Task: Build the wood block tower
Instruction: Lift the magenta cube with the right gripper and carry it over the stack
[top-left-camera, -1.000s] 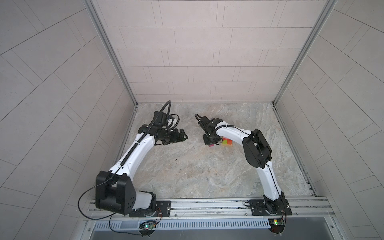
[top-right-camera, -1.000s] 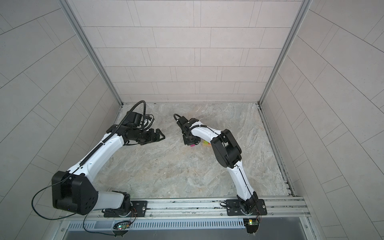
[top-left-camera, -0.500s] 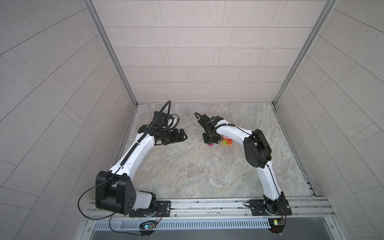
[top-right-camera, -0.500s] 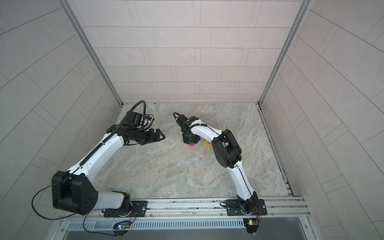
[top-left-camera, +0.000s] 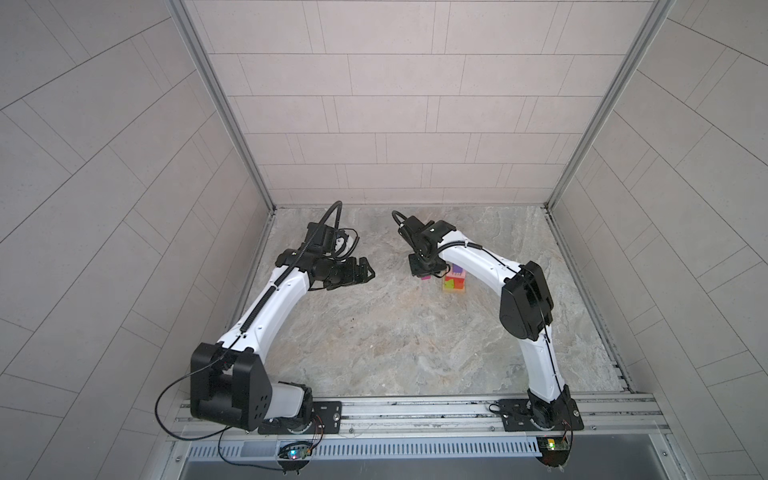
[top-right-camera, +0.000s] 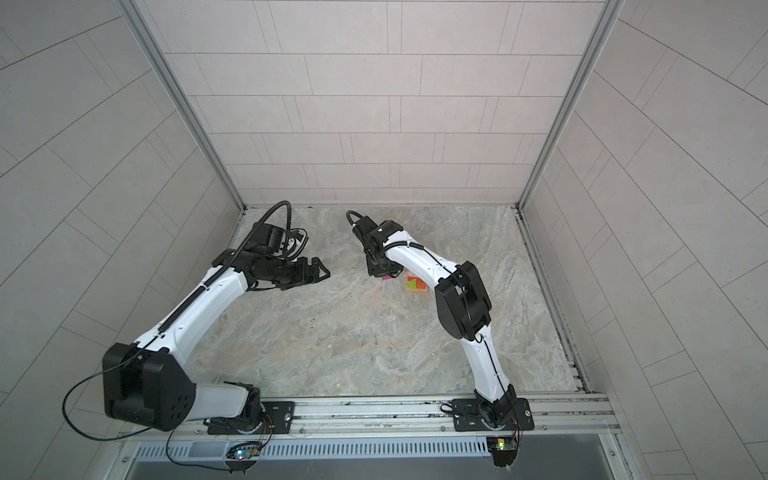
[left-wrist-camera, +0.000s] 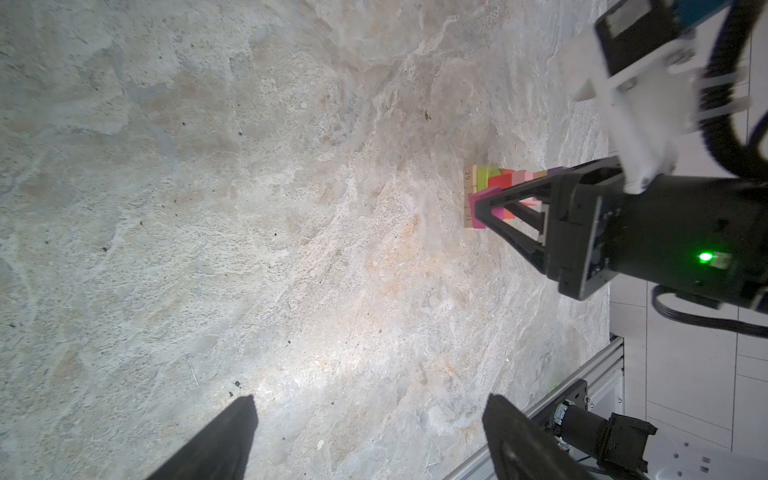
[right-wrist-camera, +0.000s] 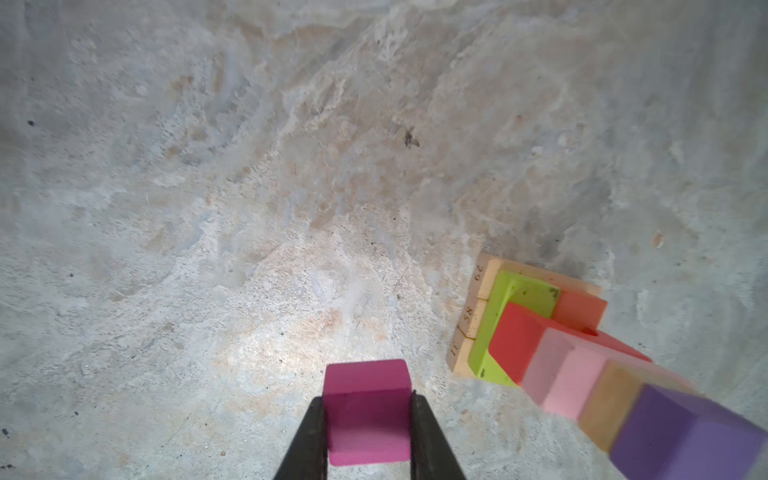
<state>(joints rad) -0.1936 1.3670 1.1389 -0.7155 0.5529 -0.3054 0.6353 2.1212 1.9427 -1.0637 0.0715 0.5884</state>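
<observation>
At the far side of the worktop (top-left-camera: 395, 332), just beside the wood block tower (top-left-camera: 454, 282), the right gripper (right-wrist-camera: 368, 400) has its jaws clamped on two opposite faces of the magenta cube (right-wrist-camera: 365, 419). Compared with a second ago, that wrist sits a touch further up in both top views, so I take it the pick is finished and the lift has begun. The change is small. In the left wrist view the cube is level with the tower's lowest layers, and I cannot tell for certain that it is clear of the stone.

The tower stands upright from its tan base (right-wrist-camera: 478, 307) through lime green, orange, red, pink and another tan layer to the purple cube (right-wrist-camera: 685, 440) on top. The magenta cube looks like the last piece. To my eye, what remains is to raise it past the whole stack, carry it sideways over the purple cube and set it down square. The risk is brushing the stack on the way up, since the cube hangs so near it.

The left gripper (left-wrist-camera: 371, 401) hovers well apart where it was a second ago, jaws spread wide and empty.
</observation>
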